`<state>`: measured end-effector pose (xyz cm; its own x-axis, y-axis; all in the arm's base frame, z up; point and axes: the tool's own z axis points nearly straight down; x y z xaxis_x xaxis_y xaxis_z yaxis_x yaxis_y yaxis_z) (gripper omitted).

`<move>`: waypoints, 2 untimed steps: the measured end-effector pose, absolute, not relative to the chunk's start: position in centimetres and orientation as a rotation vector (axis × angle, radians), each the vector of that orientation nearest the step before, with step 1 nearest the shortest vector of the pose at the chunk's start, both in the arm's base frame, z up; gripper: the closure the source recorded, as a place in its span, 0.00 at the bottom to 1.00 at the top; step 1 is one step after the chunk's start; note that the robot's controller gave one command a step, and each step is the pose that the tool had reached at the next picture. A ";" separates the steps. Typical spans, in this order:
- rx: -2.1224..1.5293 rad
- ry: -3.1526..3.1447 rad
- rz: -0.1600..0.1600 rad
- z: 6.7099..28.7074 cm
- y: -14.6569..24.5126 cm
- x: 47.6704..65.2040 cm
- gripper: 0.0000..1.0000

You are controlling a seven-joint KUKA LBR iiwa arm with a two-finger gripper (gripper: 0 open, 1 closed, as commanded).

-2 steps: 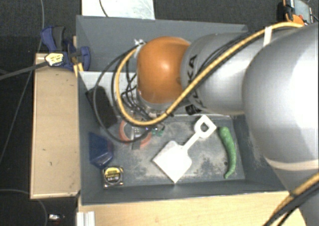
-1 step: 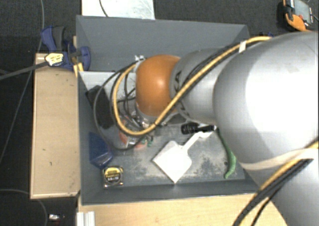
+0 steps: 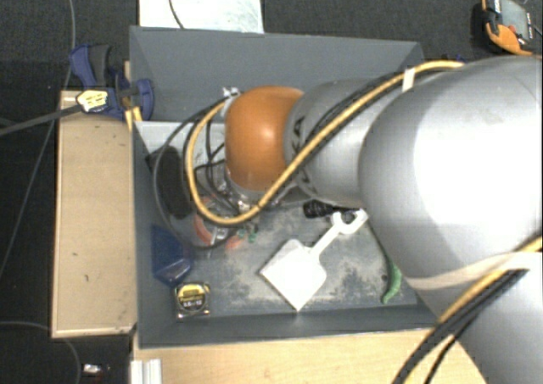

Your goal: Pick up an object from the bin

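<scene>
- You're watching the arm (image 3: 441,179) reaching into the bin (image 3: 280,60) from 3 o'clock, with its orange wrist cover (image 3: 259,141) hanging over the 9 o'clock side of the floor.
- Jaws: I cannot tell whether they're standing wide or narrow, because the wrist cover and the yellow cable (image 3: 197,192) are sitting over them.
- Nearest thing: a small reddish item (image 3: 216,236) is lying just under the wrist at about 8 o'clock, partly covered. You're not seeing it gripped, so I'm not calling it held.
- Other things are lying loose on the floor:
  - a blue piece (image 3: 170,257) by the 8 o'clock wall
  - a yellow tape measure (image 3: 193,297) at 7
  - a white scoop (image 3: 299,270) with its blade at 6
  - a green thing (image 3: 392,285) at 4, beside the arm
- Progress, as my judgement: the approach is looking about done, while the grasp and lift are looking not yet done. Nothing is showing clear of the floor.
- What you're waiting on: closing on one thing, raising it, and clearing the rim.
</scene>
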<state>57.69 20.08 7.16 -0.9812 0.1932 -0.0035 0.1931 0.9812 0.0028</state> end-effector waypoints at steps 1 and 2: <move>0.376 3.115 0.009 7.3 19.6 57.0 0.00; 0.614 3.073 -0.005 7.2 22.6 56.6 0.00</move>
<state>56.55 22.62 7.24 -0.9230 0.3846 -0.0087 0.3846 0.9231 -0.0016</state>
